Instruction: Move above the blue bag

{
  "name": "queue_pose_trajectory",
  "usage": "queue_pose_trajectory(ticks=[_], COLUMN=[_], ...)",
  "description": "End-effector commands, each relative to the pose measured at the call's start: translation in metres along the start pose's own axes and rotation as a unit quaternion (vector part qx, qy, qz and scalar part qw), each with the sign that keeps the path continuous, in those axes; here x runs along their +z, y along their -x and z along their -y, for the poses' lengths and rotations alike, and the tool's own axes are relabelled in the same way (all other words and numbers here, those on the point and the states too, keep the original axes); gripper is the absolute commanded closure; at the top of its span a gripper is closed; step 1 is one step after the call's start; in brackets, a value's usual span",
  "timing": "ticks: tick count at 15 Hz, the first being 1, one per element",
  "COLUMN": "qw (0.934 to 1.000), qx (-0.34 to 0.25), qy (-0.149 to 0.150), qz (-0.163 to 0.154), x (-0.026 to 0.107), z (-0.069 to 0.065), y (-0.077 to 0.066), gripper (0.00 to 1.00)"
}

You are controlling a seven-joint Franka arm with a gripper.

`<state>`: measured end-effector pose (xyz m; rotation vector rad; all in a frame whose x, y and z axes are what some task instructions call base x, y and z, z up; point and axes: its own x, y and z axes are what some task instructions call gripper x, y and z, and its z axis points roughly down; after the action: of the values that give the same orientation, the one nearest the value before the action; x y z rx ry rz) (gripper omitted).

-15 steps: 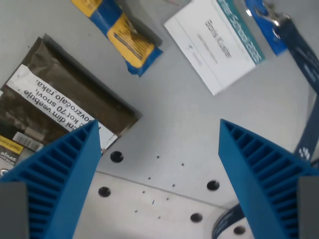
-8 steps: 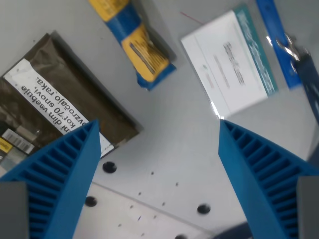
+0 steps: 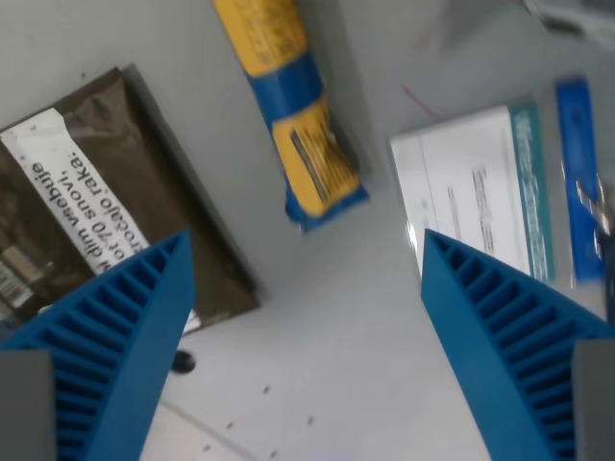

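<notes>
The blue and yellow bag (image 3: pixel 293 106) lies on the grey table in the upper middle of the wrist view, long and narrow, running from the top edge down to about mid-height. My gripper (image 3: pixel 306 279) is open and empty, its two blue ribbed fingers (image 3: pixel 115 346) at the lower left and lower right. The bag's lower end sits just above the gap between the fingertips. The frame is blurred.
A dark brown pouch (image 3: pixel 86 221) with a white text label lies at the wrist view's left, partly behind the left finger. A white name card (image 3: pixel 471 202) with a blue lanyard strap (image 3: pixel 581 182) lies at the right. Small holes (image 3: pixel 183 362) mark the table below.
The whole scene has shifted and turned in the wrist view: the camera has moved. The bag now sits nearer the centre and more upright; the table holes have slid down and left.
</notes>
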<state>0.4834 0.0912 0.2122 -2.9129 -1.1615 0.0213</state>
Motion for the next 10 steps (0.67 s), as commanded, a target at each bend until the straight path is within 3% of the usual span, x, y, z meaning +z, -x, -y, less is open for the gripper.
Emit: queue_pose_trajectory(ticks=[1,10], qw=[0.9845,0.9700], qx=[-0.174,-0.242], qy=[-0.017,-0.021], qz=[-0.015,-0.010], x=[0.009,0.043], z=[0.000,0.003], y=[-0.012,-0.035], gripper=[0.00,0.00])
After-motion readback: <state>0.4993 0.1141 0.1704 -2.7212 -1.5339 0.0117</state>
